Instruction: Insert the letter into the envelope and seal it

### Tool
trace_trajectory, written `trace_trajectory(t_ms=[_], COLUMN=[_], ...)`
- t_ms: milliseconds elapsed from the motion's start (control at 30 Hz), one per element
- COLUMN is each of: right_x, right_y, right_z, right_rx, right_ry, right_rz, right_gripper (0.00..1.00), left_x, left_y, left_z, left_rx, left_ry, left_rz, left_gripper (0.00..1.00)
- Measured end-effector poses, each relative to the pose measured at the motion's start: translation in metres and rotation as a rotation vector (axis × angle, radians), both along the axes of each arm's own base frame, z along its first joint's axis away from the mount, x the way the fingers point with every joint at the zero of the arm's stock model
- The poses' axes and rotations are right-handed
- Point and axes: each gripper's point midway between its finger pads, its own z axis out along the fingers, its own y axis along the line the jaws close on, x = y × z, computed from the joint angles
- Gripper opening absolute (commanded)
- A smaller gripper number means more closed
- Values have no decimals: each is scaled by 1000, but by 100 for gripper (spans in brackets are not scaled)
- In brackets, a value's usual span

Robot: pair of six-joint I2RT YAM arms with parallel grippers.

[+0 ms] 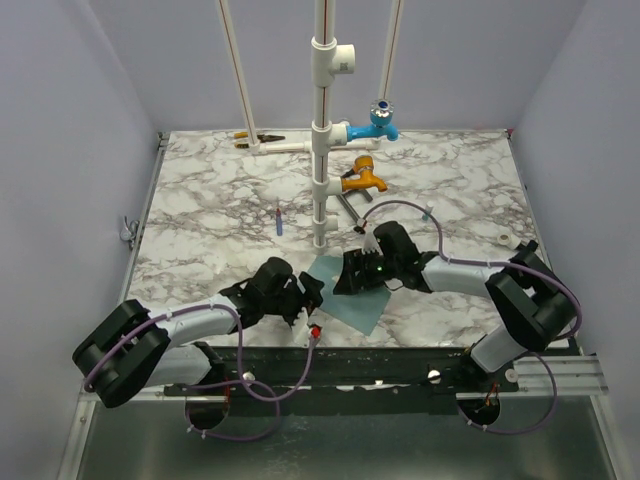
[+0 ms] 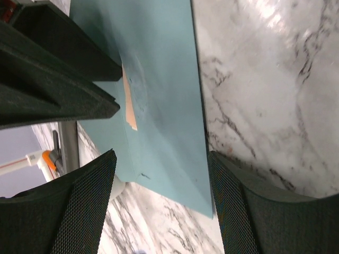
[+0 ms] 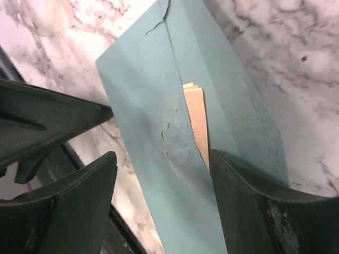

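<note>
One envelope (image 1: 356,309), one letter (image 3: 197,119) showing inside it, near edge of bench (image 1: 215,200). Left end effector (image 2: 160,157), right end effector (image 3: 162,155): spread wide, empty.

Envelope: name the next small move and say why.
Probably press the envelope closed over the letter with the open right gripper: only a thin tan strip shows at its opening, so the letter looks nearly fully in, yet the opening is unsealed.
</note>
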Motion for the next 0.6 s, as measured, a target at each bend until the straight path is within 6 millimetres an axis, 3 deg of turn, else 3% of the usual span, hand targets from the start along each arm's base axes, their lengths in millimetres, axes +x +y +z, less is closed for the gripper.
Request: trace_trajectory(t_ms=[167,300,467,600], right_x=[9,7,5,17], right_y=[-3,-9,-6,4], right_z=[4,8,2,0], right_rx=[-29,-14,2,15], right_ry=[-113,-203,-277,-321], right_rz=[-22,-36,-26,-12], right_gripper=[81,90,89,87], left_x=[13,16,16,17], left_y=[10,12,13,13], left_z=[0,1,1,1], left_rx=[4,6,5,5], left_ry=[-13,-35,-48,-52], left_rz=[41,36,28,27], left_gripper=[73,74,74,74])
